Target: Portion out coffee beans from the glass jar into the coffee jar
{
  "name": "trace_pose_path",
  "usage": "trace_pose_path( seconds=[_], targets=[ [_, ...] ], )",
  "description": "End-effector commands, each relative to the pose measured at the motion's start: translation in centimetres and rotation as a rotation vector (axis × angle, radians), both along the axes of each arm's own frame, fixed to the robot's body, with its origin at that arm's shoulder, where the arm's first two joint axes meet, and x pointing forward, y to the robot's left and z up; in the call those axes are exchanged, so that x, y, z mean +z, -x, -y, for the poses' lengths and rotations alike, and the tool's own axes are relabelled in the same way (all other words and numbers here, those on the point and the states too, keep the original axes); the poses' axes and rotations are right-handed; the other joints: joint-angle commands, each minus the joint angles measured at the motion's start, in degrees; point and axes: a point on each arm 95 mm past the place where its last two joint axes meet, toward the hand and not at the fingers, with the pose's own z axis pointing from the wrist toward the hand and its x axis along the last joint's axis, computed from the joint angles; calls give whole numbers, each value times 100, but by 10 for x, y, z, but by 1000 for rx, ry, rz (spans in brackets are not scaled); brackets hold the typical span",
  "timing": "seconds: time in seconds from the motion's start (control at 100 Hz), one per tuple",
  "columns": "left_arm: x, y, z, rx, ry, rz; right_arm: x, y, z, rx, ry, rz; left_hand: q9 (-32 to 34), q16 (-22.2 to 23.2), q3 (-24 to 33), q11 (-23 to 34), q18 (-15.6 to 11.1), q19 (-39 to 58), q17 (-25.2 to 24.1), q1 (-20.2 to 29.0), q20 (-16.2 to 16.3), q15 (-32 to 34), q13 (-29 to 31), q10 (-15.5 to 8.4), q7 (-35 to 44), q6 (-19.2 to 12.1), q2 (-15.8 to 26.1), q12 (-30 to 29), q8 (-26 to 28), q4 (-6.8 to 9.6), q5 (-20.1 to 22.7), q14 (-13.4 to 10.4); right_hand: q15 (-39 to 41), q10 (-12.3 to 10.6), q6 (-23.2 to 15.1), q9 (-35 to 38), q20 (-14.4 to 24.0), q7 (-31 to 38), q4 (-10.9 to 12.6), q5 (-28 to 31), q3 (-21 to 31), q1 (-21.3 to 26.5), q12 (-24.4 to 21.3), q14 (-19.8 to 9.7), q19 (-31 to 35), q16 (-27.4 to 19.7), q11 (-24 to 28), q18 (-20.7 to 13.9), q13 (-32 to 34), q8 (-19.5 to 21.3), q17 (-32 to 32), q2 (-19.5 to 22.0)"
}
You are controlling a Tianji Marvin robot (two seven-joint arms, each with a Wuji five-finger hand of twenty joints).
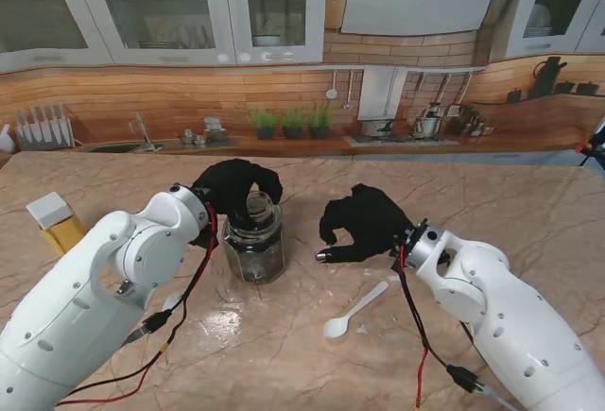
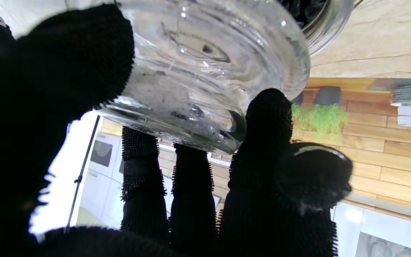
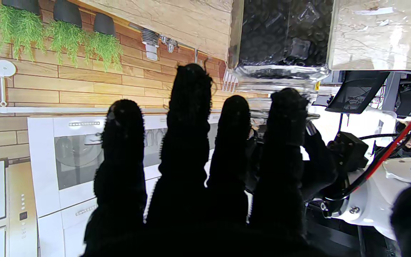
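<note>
A glass jar (image 1: 255,252) with dark coffee beans stands on the table between my hands. My left hand (image 1: 236,189) reaches over it from the top and is shut on a second, clear glass jar (image 2: 205,71). In the left wrist view my thumb and fingers (image 2: 266,117) wrap this clear jar, and the beans (image 2: 305,10) show behind it. My right hand (image 1: 364,222) hovers open just to the right of the jar, holding nothing. The right wrist view shows the jar (image 3: 280,35) beyond my spread fingers (image 3: 187,107).
A white spoon (image 1: 354,310) lies on the marble table (image 1: 492,194), nearer to me than my right hand. A yellow block with a white top (image 1: 57,222) stands at the far left. Red and black cables hang from both wrists.
</note>
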Motion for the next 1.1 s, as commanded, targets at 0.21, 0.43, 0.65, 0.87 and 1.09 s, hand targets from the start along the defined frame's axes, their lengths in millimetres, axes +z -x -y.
trace_pose_path(
  seconds=[0.21,0.43,0.65,0.87,1.09],
  targets=[
    [0,-11,-3,42,3,-5,-5,2,-1,-1,3,-8,1211,195,1299,1119,-611,107,-30,1128,76,371,483,-371,2315,180,1141,549,743,1318,505,-1340,78,-117,-156,121,-33,131,87,134,91,5,40,-140,33,-25,150,-16,129,-43,-13,-78],
    [-4,-15,-7,68,11,-37,-6,1,-2,-2,4,-10,1177,237,1259,1108,-622,71,-31,1113,56,325,473,-369,2295,172,1200,567,755,1311,469,-1332,86,-121,-154,129,-34,134,86,142,86,0,39,-134,37,-23,149,-37,142,-44,-6,-72],
    [-8,-14,-9,89,53,-86,-6,1,-2,-1,6,-9,1161,264,1210,1090,-593,51,-38,1139,42,283,464,-350,2274,187,1253,573,752,1258,458,-1289,85,-124,-152,137,-37,137,87,147,86,2,38,-141,38,-25,150,-42,136,-46,-11,-67],
    [-14,-13,-12,96,45,-89,-7,0,-3,1,4,-10,1134,320,1194,1079,-571,27,-40,1156,23,247,458,-327,2266,197,1279,607,765,1221,443,-1273,90,-130,-155,144,-38,140,88,149,85,8,40,-149,43,-24,154,-40,141,-46,-7,-68],
    [-12,-6,-12,73,66,-67,-8,0,-4,0,3,-14,1134,334,1187,1073,-594,37,-36,1140,20,226,463,-344,2260,189,1305,608,765,1203,434,-1281,91,-132,-161,149,-39,141,89,156,85,8,40,-144,45,-25,154,-38,142,-47,-9,-68]
  ],
)
